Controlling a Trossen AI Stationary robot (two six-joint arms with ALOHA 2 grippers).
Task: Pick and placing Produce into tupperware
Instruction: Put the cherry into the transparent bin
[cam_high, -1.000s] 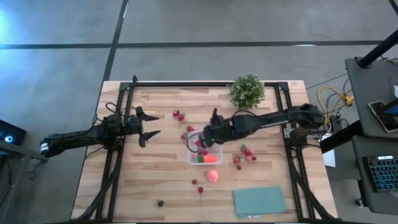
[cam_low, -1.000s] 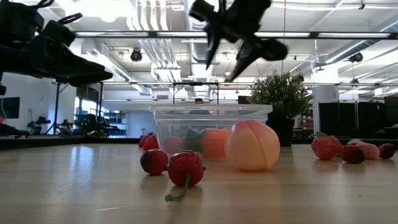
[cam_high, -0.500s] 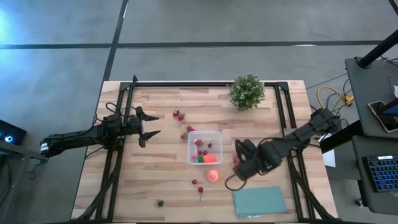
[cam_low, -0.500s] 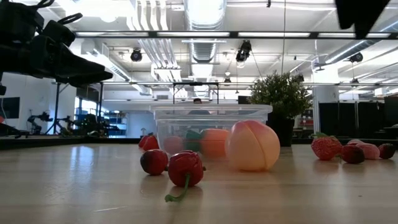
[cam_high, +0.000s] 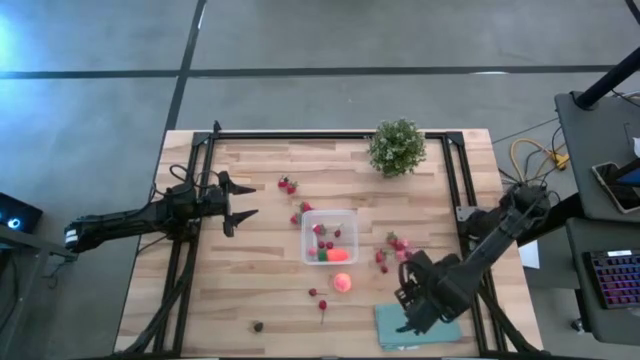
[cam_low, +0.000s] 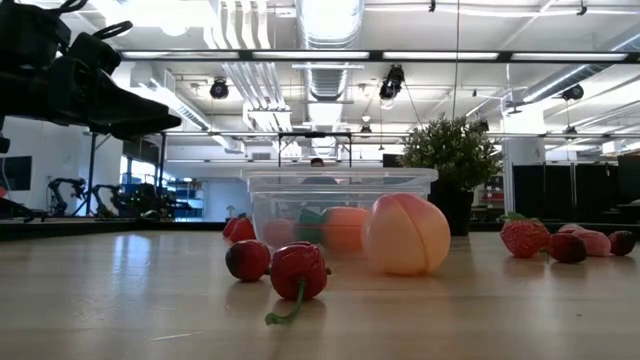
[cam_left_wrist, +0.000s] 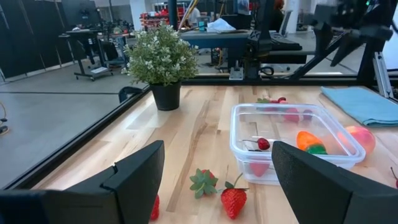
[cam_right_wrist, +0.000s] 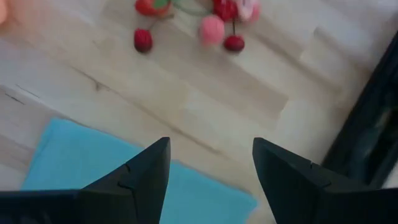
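The right end effector (cam_high: 420, 305) hovers, fingers apart and empty, over the teal cloth (cam_high: 440, 325) at lower right, well apart from the tupperware (cam_high: 330, 238) at centre. Risk: it may snag the cloth rather than the strawberries (cam_high: 398, 247).

Left end effector (cam_high: 240, 203) open, right end effector (cam_high: 418, 312) open — empty

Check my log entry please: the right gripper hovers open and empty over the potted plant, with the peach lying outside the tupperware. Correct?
Not quite. The high view shows the right gripper over the teal cloth, not the potted plant. It is open and empty, and the peach lies outside the tupperware.
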